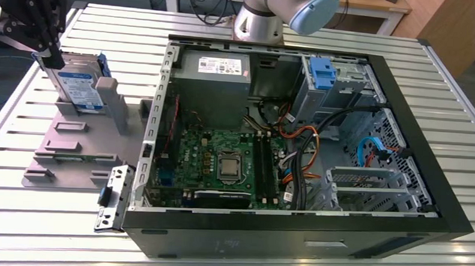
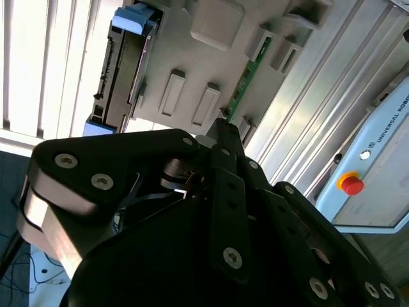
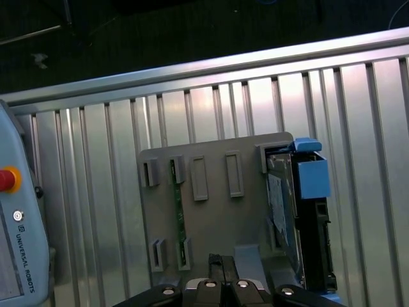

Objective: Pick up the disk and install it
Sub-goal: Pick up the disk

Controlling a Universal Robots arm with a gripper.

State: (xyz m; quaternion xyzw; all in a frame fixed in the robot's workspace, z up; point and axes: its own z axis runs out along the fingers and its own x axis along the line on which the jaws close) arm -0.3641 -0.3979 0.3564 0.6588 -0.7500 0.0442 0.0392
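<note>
1 disk [image 1: 81, 87] stands on its short edge in the grey holder [image 1: 93, 145] at the upper left of the frame in the exterior view. Its label face is in view, and its long axis stands up from the slatted worktop [image 1: 122, 26] beside the open computer case [image 1: 301, 142]. The gripper [image 1: 55, 58] hangs in front of the disk's left end with its tip pointing down. I cannot tell from here whether it touches the top edge.

In the second wrist view the gripper [image 2: 220, 125] looks pressed together, with nothing between its tips. The disk [image 2: 124, 64] has blue rails at both ends and lies apart from the tip. 2 empty slots of the holder [image 2: 217, 19] separate the disk from a green circuit strip [image 2: 250, 73].

In the first wrist view the gripper [image 3: 222, 268] sits over the holder [image 3: 211, 153], between the green circuit strip [image 3: 179, 211] and the disk [image 3: 300, 224]. The disk's thin top edge runs parallel to the slots. That puts the disk sideways from the tip rather than under it. On this showing the gripper holds nothing, and the disk is not yet picked up.
</note>
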